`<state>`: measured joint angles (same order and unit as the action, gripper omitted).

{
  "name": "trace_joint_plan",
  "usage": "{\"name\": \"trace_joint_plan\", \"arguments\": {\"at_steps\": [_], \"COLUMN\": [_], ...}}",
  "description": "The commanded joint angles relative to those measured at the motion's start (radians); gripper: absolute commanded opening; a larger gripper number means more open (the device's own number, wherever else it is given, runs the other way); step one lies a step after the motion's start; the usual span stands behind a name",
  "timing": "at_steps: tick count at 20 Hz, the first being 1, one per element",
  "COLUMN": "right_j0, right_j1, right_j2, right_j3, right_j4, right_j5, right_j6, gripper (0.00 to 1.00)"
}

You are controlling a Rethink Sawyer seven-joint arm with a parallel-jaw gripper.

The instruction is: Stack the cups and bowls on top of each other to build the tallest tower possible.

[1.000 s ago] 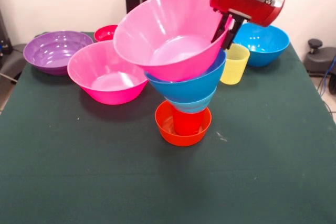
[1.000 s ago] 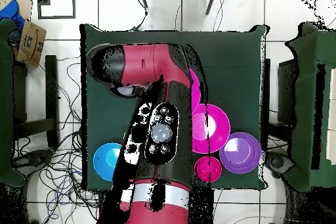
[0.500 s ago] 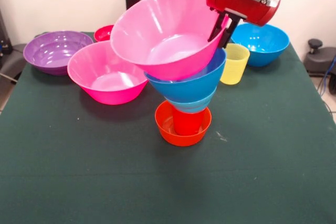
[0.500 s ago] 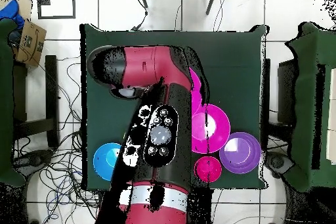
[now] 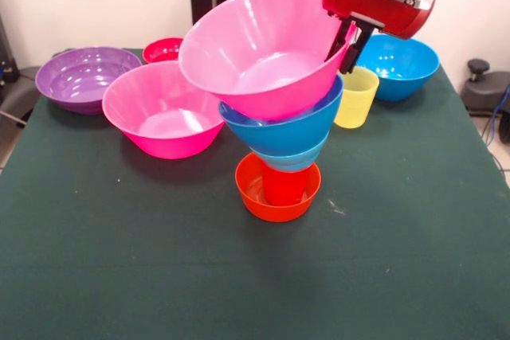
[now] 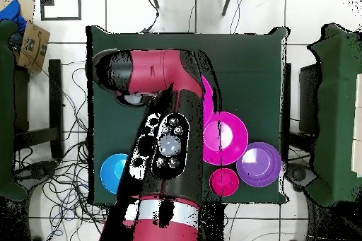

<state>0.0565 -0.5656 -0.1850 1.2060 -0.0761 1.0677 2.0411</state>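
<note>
Front view: the gripper (image 5: pixel 349 37) comes down at the upper right of the frame and pinches the right rim of a large pink bowl (image 5: pixel 259 49), one finger inside the wall and one outside. The bowl hangs down and to the left of the gripper, tilted with its mouth turned up and to the left, and its underside sits in the mouth of the large blue bowl (image 5: pixel 283 129) that tops the tower (image 5: pixel 280 161). Whether it rests there fully I cannot tell. The coming move turns on that tilt: the held rim is the high side, so the bowl probably needs levelling over the stack's centre before release.

Below the blue bowl sit a small light-blue bowl (image 5: pixel 292 160), a red cup (image 5: pixel 284 185) and a small orange bowl (image 5: pixel 252 197) on the table (image 5: pixel 119 260). Loose pieces: a second pink bowl (image 5: pixel 159 113), one purple bowl (image 5: pixel 81 77), one small red bowl (image 5: pixel 161 49), one yellow cup (image 5: pixel 355 98) and a second blue bowl (image 5: pixel 398 65).

Overhead view: the arm (image 6: pixel 166 146) covers the tower and gripper. Four loose bowls show: blue at lower left, pink, purple and the small red one at right.
</note>
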Motion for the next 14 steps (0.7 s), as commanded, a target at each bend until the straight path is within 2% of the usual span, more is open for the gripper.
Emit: {"name": "trace_joint_plan", "arguments": {"at_steps": [1,14], "right_j0": [0.013,0.022], "right_j1": [0.037,0.046], "right_j2": [0.046,0.037], "right_j3": [0.041,0.069], "right_j4": [0.013,0.005], "right_j5": [-0.026,-0.080], "right_j6": [0.153,0.159], "gripper": [0.00,0.00]}}
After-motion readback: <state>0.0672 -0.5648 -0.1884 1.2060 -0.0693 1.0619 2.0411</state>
